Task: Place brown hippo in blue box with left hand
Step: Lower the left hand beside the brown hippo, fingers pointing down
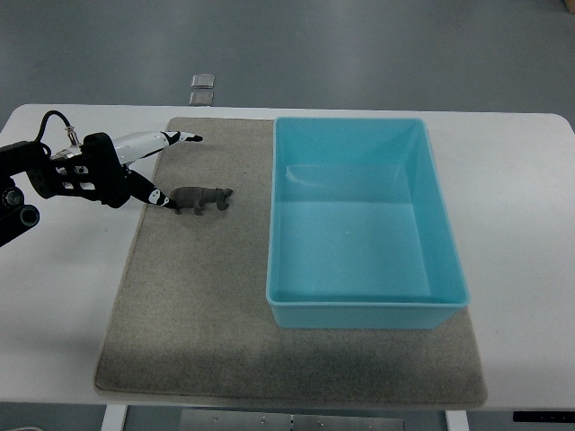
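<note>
fingers of the left hand are spreading wide and holding nothing: one long white, black-tipped finger is stretching toward the far side of the mat, while a shorter one is pointing down at the small brown plastic hippo. that lower tip is sitting just beside the hippo's rear end; whether it is touching cannot be told. the black left arm is coming in from the picture's left edge, with a thin black cable looping above the wrist.

the hippo is standing on the flat grey-brown felt mat, in its far-left part, with its head pointing toward the rectangular light blue plastic box. a strip of bare mat is lying between the hippo and the box's left wall, so the two are near but apart. the box is sitting on the right part of the mat, its inside showing only its own smooth floor.

the mat is covering the middle of the white desk. beyond the desk's far edge, two small pale square tiles are lying on the grey floor.
</note>
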